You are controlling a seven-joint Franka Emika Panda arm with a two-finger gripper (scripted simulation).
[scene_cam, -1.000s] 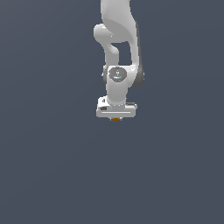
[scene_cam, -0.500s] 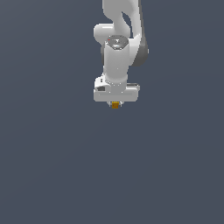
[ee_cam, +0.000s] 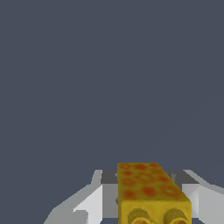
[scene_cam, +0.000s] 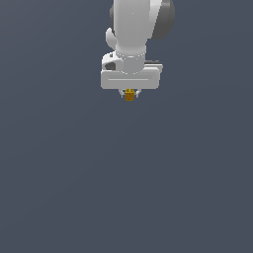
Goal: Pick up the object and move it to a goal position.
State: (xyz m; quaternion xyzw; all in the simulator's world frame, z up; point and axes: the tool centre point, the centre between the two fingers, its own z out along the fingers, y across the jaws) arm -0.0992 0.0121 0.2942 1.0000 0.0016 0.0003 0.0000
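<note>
Exterior view: arm (scene_cam: 136,29) cut off at the upper frame edge, only wrist and hand showing; gripper (scene_cam: 129,95) fingers mostly hidden under the white hand body, only short stubs visible either side of the object (scene_cam: 129,94); object too small here for its markings to be read; background a flat dark grey-blue with no edge, no shadow and no counter line to be made out, so height above any surface cannot be told; no goal marker discernible.

Wrist view: object (ee_cam: 148,192) cut off at the frame edge, only its long spotted face and part of one end showing; yellow-orange with reddish blotches, two round darker marks on the end face; fingers (ee_cam: 92,203) partly cut off, one grey-white finger on each side of the object, both touching or very close to its flanks.

Count: one arm; one gripper; two fingers; one object.

Gripper state: closed down narrowly on the object, which sits between the fingertips and projects a little beyond them; object directly under the hand, at centre-top of the exterior view.

Against the earlier frames: hand and object lie higher in the exterior view than half a second ago, and higher again than a second ago; hand appears larger; less of the arm in frame; object in the same place between the fingers throughout.
</note>
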